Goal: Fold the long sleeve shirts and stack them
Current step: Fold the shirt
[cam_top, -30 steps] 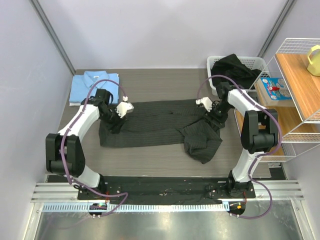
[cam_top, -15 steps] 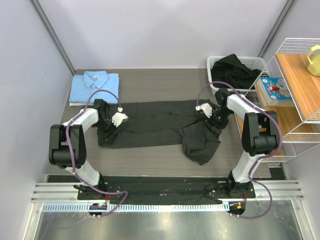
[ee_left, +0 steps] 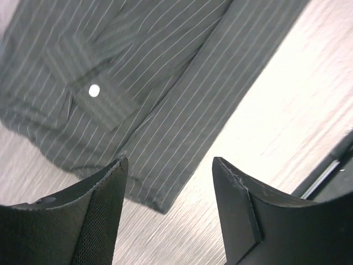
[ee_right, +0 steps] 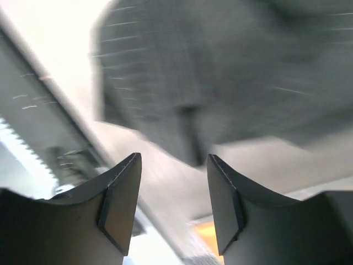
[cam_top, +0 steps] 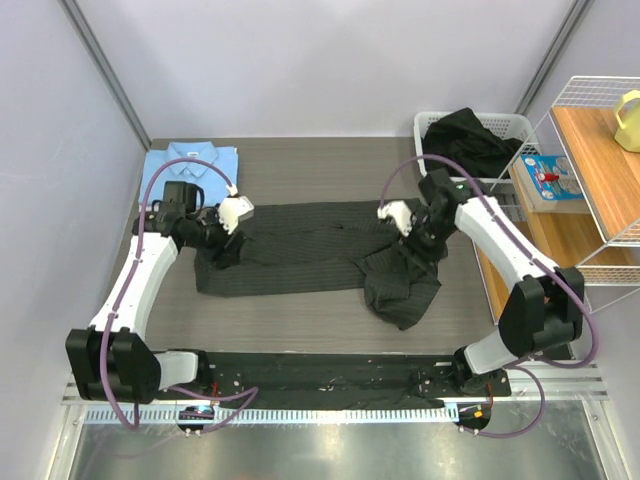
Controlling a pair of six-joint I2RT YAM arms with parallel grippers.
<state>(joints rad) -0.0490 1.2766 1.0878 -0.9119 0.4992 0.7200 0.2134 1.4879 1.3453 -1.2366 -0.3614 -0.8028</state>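
Across the middle of the table (cam_top: 330,165): the black pinstriped shirt (cam_top: 300,245), spread flat in a long band, bunched and rumpled at its right end; at the far left corner, the light blue shirt (cam_top: 205,155), folded, collar up.

Left arm: stretched far forward from its base along the table's left side, bent inward near the blue shirt's near edge; left gripper (cam_top: 232,212) above the pinstriped shirt's left end, fingers (ee_left: 105,210) spread with nothing between them, a buttoned cuff (ee_left: 94,91) in view just beyond.

Right arm: arched up from its base, forearm slanting leftward toward mid-table; right gripper (cam_top: 393,213) over the shirt's bunched right end, likewise parted and empty, its wrist view blurred.

At the far right, a white basket (cam_top: 505,125) with a dark garment (cam_top: 465,135) inside.
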